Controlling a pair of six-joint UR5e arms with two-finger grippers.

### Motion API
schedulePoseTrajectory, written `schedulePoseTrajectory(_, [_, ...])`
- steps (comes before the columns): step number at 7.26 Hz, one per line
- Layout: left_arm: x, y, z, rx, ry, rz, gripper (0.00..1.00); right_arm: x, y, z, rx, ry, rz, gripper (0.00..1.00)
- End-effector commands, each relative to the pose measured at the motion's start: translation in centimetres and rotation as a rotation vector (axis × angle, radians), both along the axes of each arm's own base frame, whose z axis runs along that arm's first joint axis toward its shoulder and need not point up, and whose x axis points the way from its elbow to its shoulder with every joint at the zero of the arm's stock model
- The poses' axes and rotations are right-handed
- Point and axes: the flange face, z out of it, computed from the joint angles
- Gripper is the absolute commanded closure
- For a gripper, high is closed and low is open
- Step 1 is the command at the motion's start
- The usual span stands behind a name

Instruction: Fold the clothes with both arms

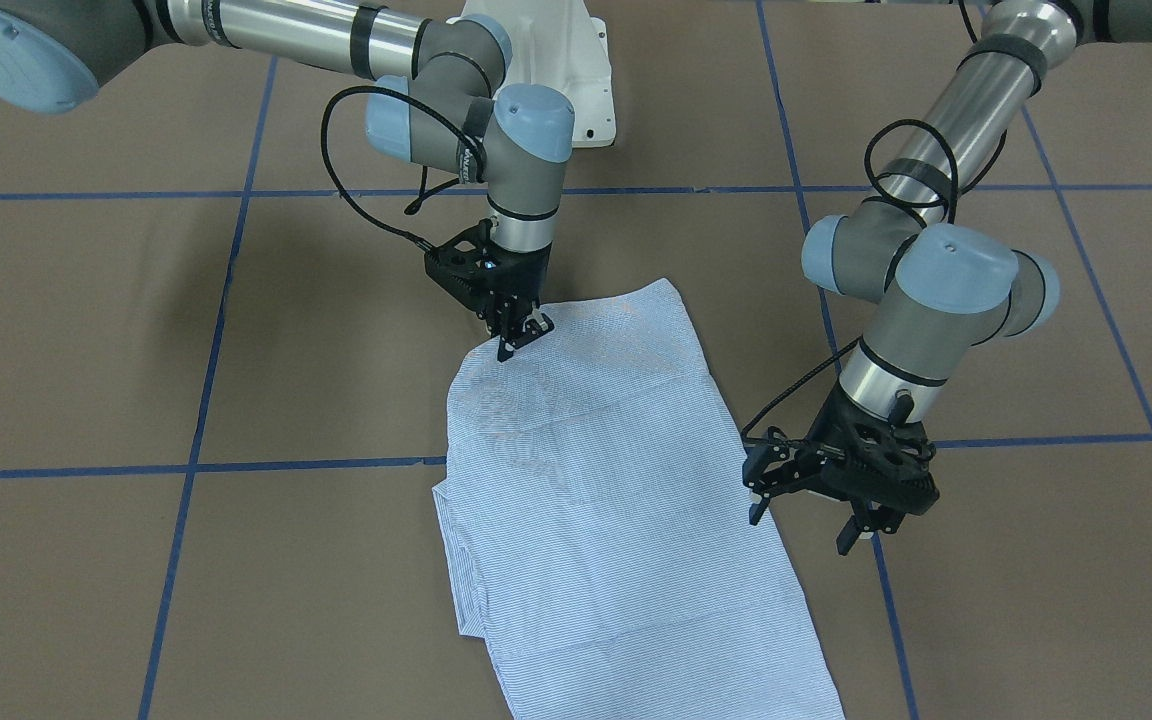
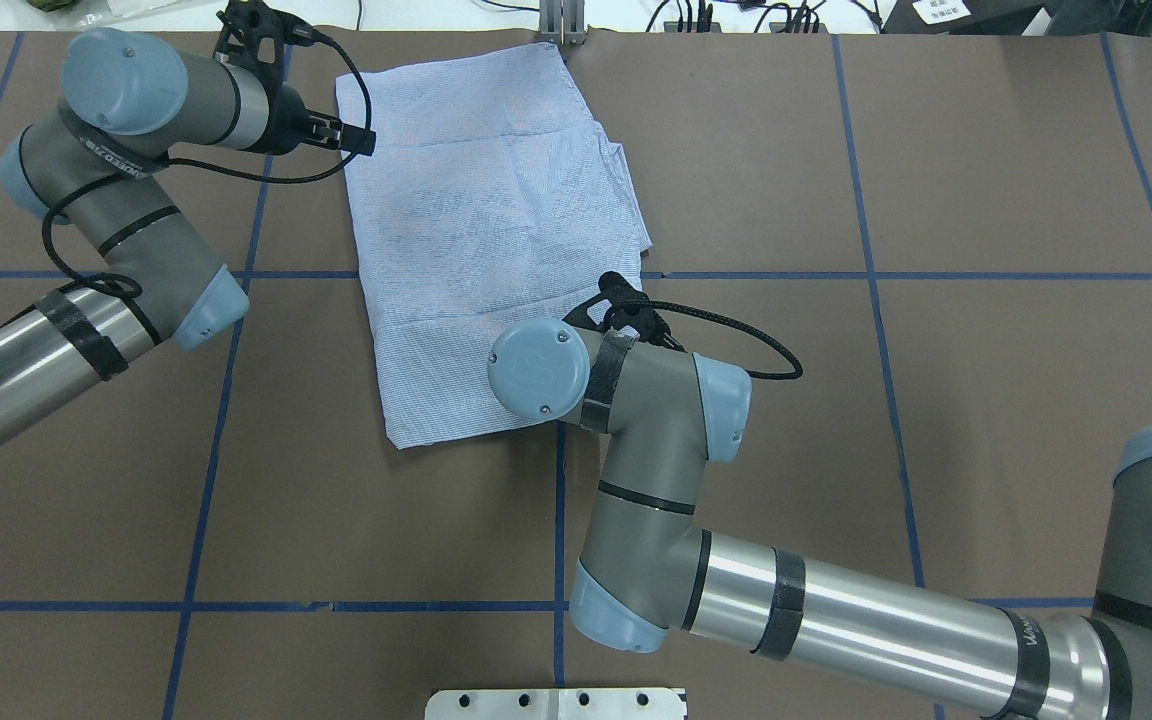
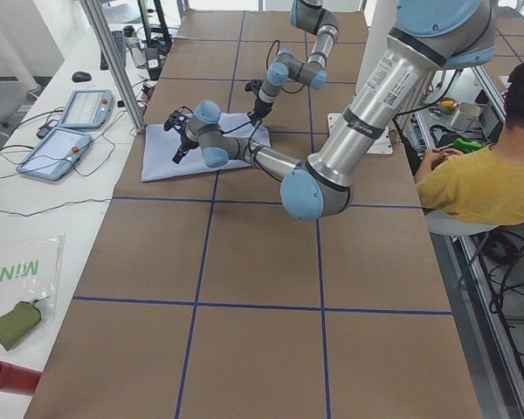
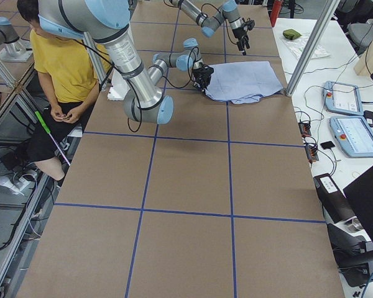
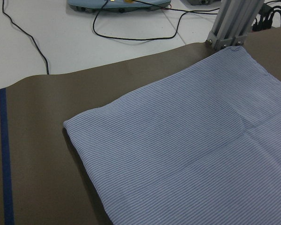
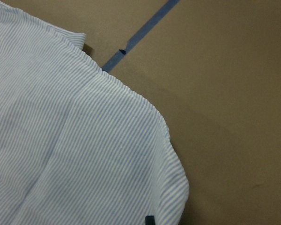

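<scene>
a white bag at the bench's end, in the left side view, carries green letters that look like "mini", seen reversed. the lettering on the arms' bands is too small to read.

the shirt lies flat on the brown bench, folded into a long panel. its long axis runs from the robot's side toward the far edge, slightly slanted. the far end reaches the metal post at that edge, and the near end lies under the right arm's wrist in the overhead view. fine white stripes run across its width, and a few soft creases cross it.

the left tool hangs just beside the shirt's long left edge, near its far end. its fingers are spread wide and hold nothing.

the right tool points down at the shirt's corner nearest the robot, on its right side. its fingers are drawn close together and touch the cloth. i cannot tell whether they pinch the cloth or only rest on it. the right wrist view shows the rounded hem and one dark fingertip at the bottom edge.
</scene>
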Motion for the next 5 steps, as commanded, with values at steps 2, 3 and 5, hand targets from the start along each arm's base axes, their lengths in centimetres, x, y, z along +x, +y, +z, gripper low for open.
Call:
schedulePoseTrajectory(2, [0.1,6.4,0.7,-0.085,0.106,0.000,0.00,0.2,-0.1,-0.3,0.012,-0.002,0.009,1.00])
schedulePoseTrajectory(3, [1.6,12.0,0.4,-0.136,0.169,0.033,0.00,0.3,-0.1,-0.4,0.013,-0.007,0.010,1.00])
schedulePoseTrajectory(5, [3.0,21.3,0.5,-0.176,0.216,0.094,0.00,0.4,-0.1,-0.6,0.018,-0.008,0.014,1.00])
